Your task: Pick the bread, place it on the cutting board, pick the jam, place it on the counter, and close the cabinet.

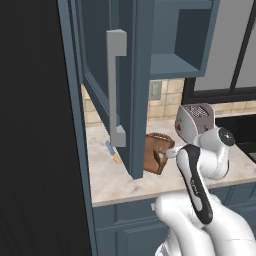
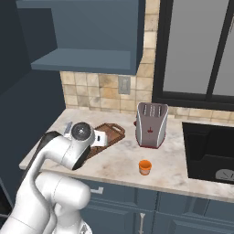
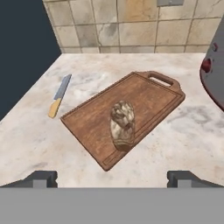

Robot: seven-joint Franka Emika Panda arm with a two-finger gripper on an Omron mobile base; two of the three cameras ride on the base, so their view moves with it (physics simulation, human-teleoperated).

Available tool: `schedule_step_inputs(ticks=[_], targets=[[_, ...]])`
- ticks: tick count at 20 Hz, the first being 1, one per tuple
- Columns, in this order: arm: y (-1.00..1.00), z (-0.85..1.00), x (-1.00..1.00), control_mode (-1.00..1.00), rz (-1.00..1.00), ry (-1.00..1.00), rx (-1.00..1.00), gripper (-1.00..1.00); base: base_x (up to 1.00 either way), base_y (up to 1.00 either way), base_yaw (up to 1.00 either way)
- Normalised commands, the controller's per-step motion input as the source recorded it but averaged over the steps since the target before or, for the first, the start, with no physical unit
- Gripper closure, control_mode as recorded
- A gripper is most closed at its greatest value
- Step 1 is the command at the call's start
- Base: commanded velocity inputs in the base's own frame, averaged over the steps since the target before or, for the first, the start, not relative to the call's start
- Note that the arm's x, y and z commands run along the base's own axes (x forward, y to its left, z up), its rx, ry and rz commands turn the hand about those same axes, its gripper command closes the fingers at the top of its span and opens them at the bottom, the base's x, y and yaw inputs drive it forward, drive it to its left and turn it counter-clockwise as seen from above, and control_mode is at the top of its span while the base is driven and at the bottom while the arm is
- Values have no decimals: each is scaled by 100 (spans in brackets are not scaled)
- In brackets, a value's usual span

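Arm [image 1: 210, 200] white, glossy, built of fat rounded segments that swelled at each joint like stacked bulbs. A long black inlay strip ran down one link in the left base view, with faint pale lettering on it too small to read. Joint cap [image 2: 82, 131] was a dark disc with a lighter grey ring and small bright specks at its centre; a matching dark cap with pale specks sat on the upper joint in the left base view. Black band curved along the shoulder link in the right base view. Finger tips [image 3: 40, 178] small, dark grey, blocky, with squared tops.
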Motion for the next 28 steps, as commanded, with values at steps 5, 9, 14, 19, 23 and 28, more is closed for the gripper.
schedule_step_inputs(ticks=[5, 9, 14, 19, 23, 28], targets=[[4, 20, -38, -100, 0, -9, 0, -100, 0, 0, 0], [6, 15, -36, -100, 0, -8, 0, -100, 0, 0, 0], [7, 16, -38, -100, 0, -8, 0, -100, 0, 0, 0], [13, 13, -40, -100, 0, -8, 0, -100, 0, 0, 0], [18, 11, -35, -100, 0, -11, 0, -100, 0, 0, 0], [20, 8, -40, -100, 0, -15, 0, -100, 0, 0, 0]])
